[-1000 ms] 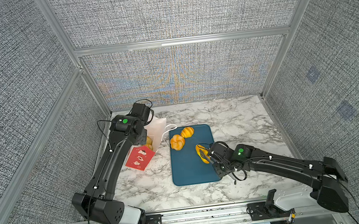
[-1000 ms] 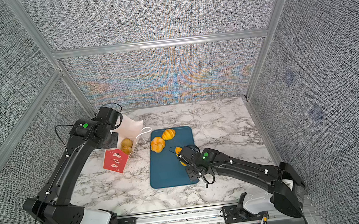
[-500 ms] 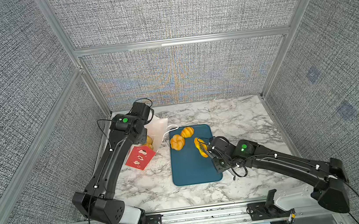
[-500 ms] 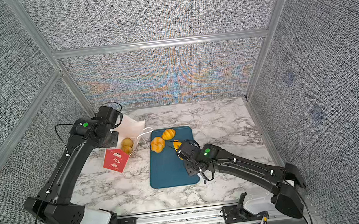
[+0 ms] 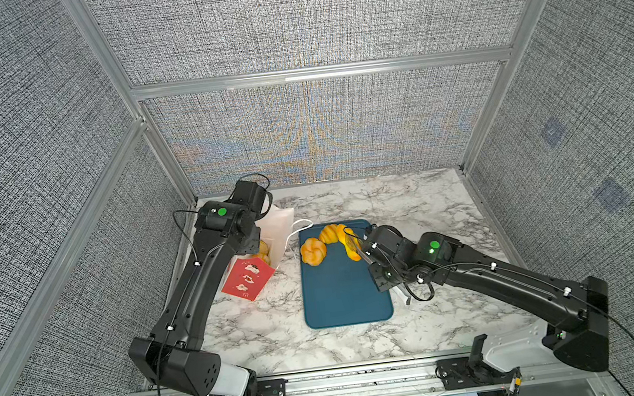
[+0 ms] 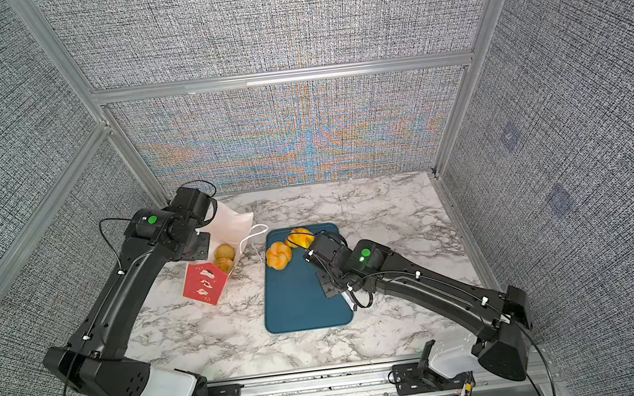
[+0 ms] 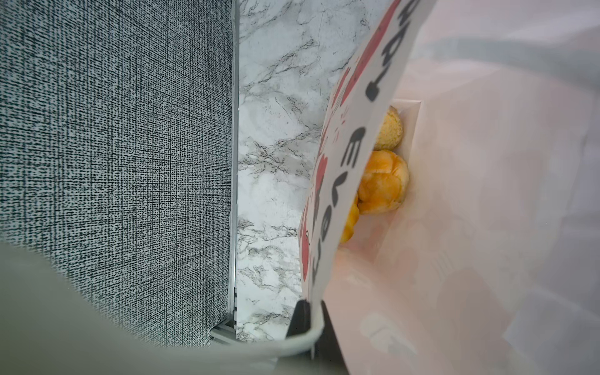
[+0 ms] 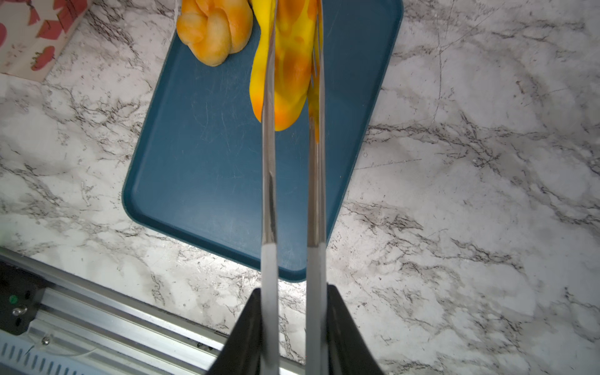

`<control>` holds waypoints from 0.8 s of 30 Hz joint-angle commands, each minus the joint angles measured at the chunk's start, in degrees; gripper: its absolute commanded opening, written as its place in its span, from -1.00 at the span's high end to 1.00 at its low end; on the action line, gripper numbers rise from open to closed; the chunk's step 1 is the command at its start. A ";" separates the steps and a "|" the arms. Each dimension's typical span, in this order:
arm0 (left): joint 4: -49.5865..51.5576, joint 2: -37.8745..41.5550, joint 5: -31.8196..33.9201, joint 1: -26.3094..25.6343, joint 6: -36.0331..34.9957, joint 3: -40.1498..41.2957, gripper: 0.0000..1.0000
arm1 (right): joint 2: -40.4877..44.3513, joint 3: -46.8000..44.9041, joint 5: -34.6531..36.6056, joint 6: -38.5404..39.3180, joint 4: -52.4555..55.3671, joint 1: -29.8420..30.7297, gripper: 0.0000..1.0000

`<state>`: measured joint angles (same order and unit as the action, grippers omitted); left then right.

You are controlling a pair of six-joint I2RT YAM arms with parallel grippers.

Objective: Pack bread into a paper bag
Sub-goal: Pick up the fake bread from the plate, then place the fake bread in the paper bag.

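Right wrist view: right gripper (image 8: 293, 290) has its black jaws squeezed on the handles of steel tongs (image 8: 268, 162), & the tong tips pinch a yellow-orange croissant (image 8: 285, 71) over the far end of a dark blue tray (image 8: 194, 194). Can't tell whether the croissant is clear of the tray surface. A knot roll (image 8: 214, 29) lies on the tray just beside it, on the bag side. In a top view a ridged pastry (image 5: 329, 233) sits at the tray's far edge, right next to the held croissant. Tray rests on a white marble desk (image 5: 409, 204).

Paper bag (image 5: 247, 282) stands upright on the desk, just left of the tray, mouth open, white inside showing, red printed side toward the robot's base. Left wrist view: left gripper (image 7: 308, 319) has its jaws clamped on the rim of the bag's white lettered wall, paper pinched btwn them. At the bottom of the bag: a crumbly round bun (image 7: 391, 128) & a glossy orange roll (image 7: 384, 181) touching it, w/ part of one more pastry (image 7: 350, 224) beside that, half hidden by the wall.
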<state>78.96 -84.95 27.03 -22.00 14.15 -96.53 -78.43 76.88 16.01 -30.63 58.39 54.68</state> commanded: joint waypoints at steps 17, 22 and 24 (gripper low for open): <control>-0.99 -0.67 -0.85 -0.06 0.17 -0.67 0.95 | -4.55 21.52 4.03 4.07 7.33 0.11 0.62; -0.91 -0.77 -0.97 -0.06 0.31 -0.67 0.95 | -7.42 28.40 3.59 6.20 8.68 0.98 0.70; -0.94 -0.81 -1.01 -0.06 0.35 -0.63 0.96 | -8.75 30.74 3.59 7.10 8.68 1.85 0.70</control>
<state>78.94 -85.69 26.41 -22.00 14.17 -96.73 -86.06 105.21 19.18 -25.54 66.96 55.79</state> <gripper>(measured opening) 0.072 0.264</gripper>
